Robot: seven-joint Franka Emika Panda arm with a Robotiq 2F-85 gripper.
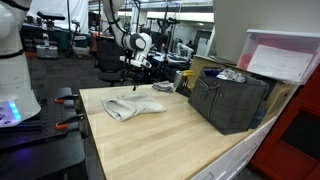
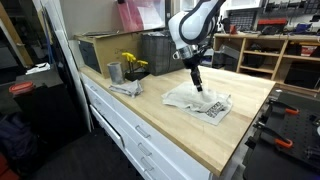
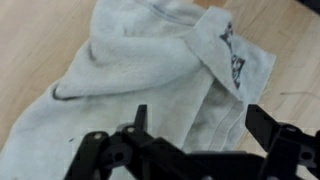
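Robot fingers (image 3: 262, 122) hang spread wide and empty just above a crumpled grey garment (image 3: 150, 65) on a wooden bench (image 2: 150, 105). The garment lies in a loose heap toward the bench end away from the black crate (image 1: 232, 100), roughly midway between the long edges, with its printed panel turned up. A holder of yellow-handled tools (image 2: 130, 66) stands well apart, near the crate end. In the wrist view, the fingers straddle a thick fold running down the heap. Judged from here, a sound grip means dropping straight onto that raised fold rather than the flat layer beside it. The fingers should stop short of the wood and close fully before any lift, so the cloth neither slips free nor drags toward the bench edge.
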